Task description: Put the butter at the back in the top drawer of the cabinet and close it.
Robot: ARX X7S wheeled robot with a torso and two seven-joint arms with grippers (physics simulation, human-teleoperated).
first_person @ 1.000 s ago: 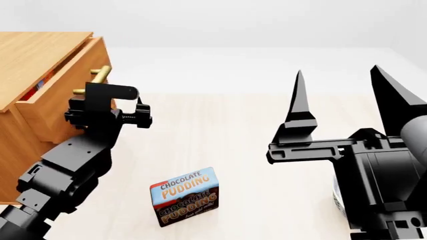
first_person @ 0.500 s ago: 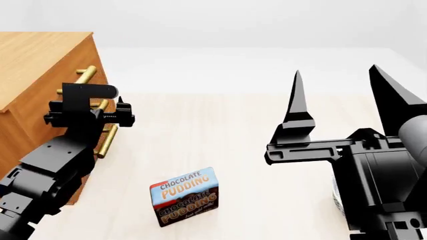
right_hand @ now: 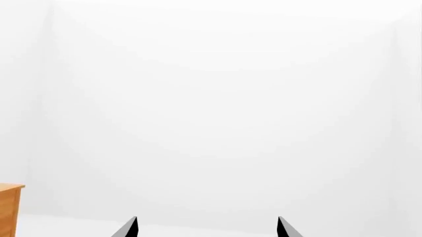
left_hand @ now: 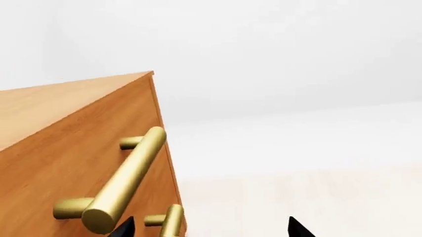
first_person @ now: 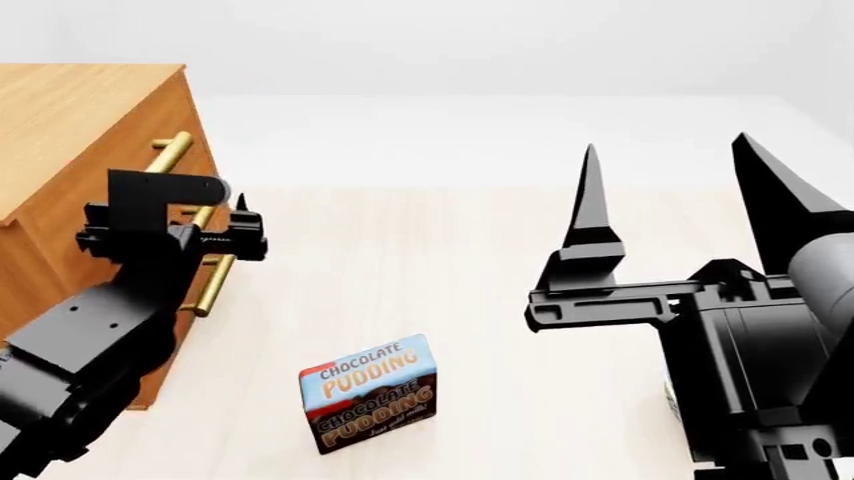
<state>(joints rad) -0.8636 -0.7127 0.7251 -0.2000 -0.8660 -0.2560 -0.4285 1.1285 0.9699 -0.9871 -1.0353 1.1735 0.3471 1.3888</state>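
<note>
Head view: pudding box [first_person: 370,394] upright on floor, nearest. Right gripper [first_person: 674,195] raised, fingers spread wide, empty. Left gripper [first_person: 200,235] just beside cabinet [first_person: 74,130] handles, empty, fingertips apart. Top drawer [first_person: 127,175] flush, shut. Butter hidden.

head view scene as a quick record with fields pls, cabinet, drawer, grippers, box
cabinet: light-brown wood, at the view's left
top drawer: front flush with the cabinet, looks shut
butter: not in view
left gripper: beside the brass handles, open, holding nothing
right gripper: raised at the right, open, empty
pudding box: standing on the floor between the arms
</note>
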